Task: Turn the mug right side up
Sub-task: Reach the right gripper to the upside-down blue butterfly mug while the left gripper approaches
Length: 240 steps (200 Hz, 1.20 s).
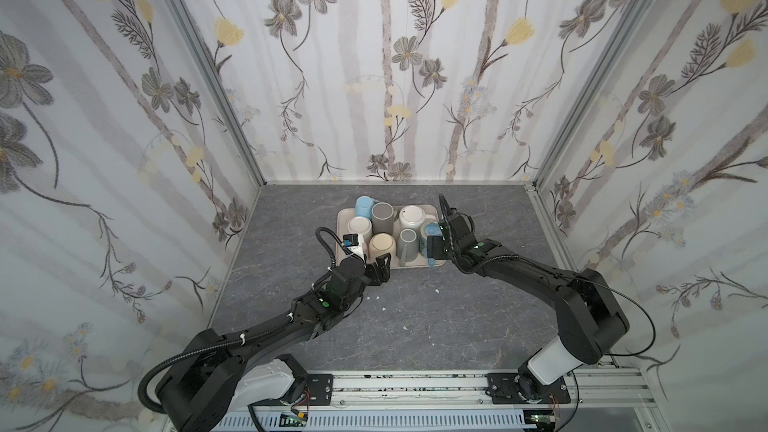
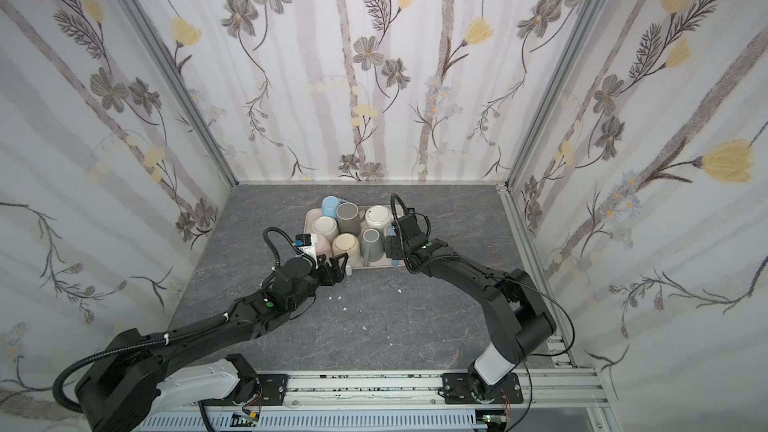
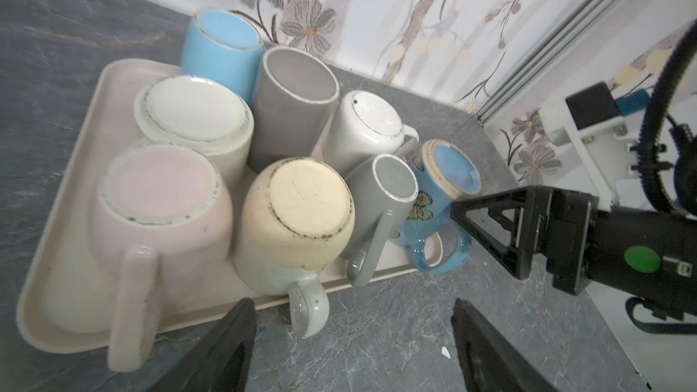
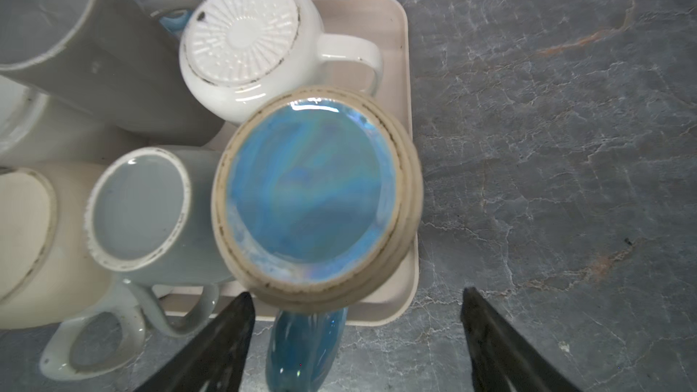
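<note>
The glossy blue ceramic mug with butterfly prints [image 4: 305,190] stands upside down, base up, in a corner of the cream plastic tray [image 4: 396,32]. It sits just ahead of the right jaws, and its blue handle pokes past the tray edge toward them. In the right wrist view that handle lies between the 2 dark jaws. The right jaws are spread wide and have hold of nothing. From the left wrist view 1 of them ends close beside the mug's side [image 3: 450,167]; I can't tell if it touches.

Just beside the blue mug, further from the right jaws, a slim grey mug [image 4: 139,205] is also inverted. A white mug with a ribbed base [image 4: 241,32] sits beyond both.

Toward the left jaws come a cream speckled mug [image 3: 301,205] and a pale pink mug [image 3: 162,182], both base up. That makes 8 mugs crowded on the tray.

The left jaws are likewise well apart and empty. They hang over the grey marbled counter [image 4: 565,145] just short of the tray's near edge. The speckled mug's handle sticks out just ahead of them.
</note>
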Each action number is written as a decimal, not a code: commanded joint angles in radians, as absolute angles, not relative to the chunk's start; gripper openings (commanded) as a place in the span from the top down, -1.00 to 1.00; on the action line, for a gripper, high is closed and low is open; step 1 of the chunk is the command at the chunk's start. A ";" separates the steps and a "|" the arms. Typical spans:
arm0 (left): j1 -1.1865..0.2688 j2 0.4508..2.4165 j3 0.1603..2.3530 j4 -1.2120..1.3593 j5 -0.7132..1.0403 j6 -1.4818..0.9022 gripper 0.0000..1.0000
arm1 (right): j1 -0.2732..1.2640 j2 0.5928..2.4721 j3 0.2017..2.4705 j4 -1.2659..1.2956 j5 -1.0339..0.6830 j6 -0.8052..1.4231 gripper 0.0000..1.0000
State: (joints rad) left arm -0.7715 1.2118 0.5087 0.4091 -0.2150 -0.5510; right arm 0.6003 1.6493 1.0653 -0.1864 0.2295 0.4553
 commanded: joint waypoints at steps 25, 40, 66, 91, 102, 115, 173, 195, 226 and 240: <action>-0.811 1.368 0.599 0.520 -0.229 -0.560 -0.65 | 0.603 1.746 1.160 -0.261 0.230 0.435 -0.37; -0.811 1.394 0.614 0.525 -0.221 -0.560 -0.66 | 0.601 1.764 1.169 -0.269 0.227 0.427 -0.24; -0.811 1.418 0.623 0.535 -0.213 -0.559 -0.66 | 0.602 1.779 1.169 -0.276 0.221 0.412 -0.07; -0.811 1.432 0.624 0.541 -0.212 -0.552 -0.66 | 0.602 1.796 1.167 -0.279 0.228 0.396 0.07; -0.811 1.435 0.624 0.548 -0.211 -0.548 -0.66 | 0.603 1.801 1.173 -0.283 0.228 0.390 0.15; -0.811 1.439 0.623 0.558 -0.212 -0.540 -0.67 | 0.603 1.802 1.177 -0.289 0.229 0.379 0.27; -0.811 1.446 0.618 0.582 -0.195 -0.527 -0.69 | 0.608 1.766 1.154 -0.285 0.250 0.326 0.63; -0.811 1.433 0.594 0.612 -0.186 -0.545 -0.68 | 0.608 1.754 1.138 -0.278 0.251 0.316 0.77; -0.811 1.418 0.568 0.632 -0.176 -0.557 -0.65 | 0.610 1.735 1.120 -0.242 0.228 0.308 1.00; -0.811 1.415 0.561 0.636 -0.175 -0.559 -0.63 | 0.609 1.718 1.110 -0.222 0.216 0.308 1.00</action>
State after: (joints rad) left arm -0.8108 1.4258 0.5716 0.5808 -0.1791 -0.5392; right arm 0.6075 1.7477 1.1210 -0.2752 0.2184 0.3271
